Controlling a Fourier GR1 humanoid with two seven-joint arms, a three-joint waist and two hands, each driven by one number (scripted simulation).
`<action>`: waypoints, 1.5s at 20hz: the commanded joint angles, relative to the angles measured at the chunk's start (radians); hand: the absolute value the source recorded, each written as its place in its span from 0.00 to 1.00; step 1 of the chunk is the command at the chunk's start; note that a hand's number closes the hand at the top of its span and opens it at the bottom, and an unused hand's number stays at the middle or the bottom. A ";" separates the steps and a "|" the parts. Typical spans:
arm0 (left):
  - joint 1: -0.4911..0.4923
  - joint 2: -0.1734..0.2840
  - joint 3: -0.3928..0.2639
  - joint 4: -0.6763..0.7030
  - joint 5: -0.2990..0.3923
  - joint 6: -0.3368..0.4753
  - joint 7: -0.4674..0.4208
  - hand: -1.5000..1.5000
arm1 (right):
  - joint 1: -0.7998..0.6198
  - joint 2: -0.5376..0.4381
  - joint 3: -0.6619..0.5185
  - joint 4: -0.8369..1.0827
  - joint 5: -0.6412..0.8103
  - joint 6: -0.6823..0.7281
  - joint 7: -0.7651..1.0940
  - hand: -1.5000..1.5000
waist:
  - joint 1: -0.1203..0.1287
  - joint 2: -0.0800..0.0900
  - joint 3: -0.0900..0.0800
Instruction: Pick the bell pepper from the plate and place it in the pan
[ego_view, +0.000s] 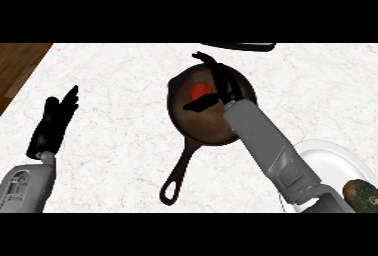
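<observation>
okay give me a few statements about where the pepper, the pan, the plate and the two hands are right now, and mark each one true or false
1. The red bell pepper lies inside the pan. True.
2. The right hand is over the white plate. False: it is over the pan, next to the pepper; the plate lies at the view's right edge.
3. The left hand holds the pan's handle. False: it rests open at the left, apart from the pan.
4. The pan's handle points toward the lower edge of the view. True.
5. The pan stands on the plate. False: both lie apart on the counter.
</observation>
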 joint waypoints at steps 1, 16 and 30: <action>-0.003 -0.027 -0.012 0.008 -0.019 0.031 0.013 0.50 | -0.004 0.000 -0.029 -0.004 -0.100 -0.055 -0.082 0.00 | -0.011 0.000 0.000; 0.104 0.018 0.073 0.019 0.003 0.035 -0.029 0.50 | -0.056 -0.151 -0.177 0.023 -0.256 -0.027 -0.093 0.00 | -0.140 -0.035 -0.002; 0.198 0.006 0.078 -0.089 0.014 0.017 -0.021 0.50 | 0.216 -0.549 -0.250 -0.104 -0.308 0.464 -0.168 0.00 | -0.146 -0.038 -0.002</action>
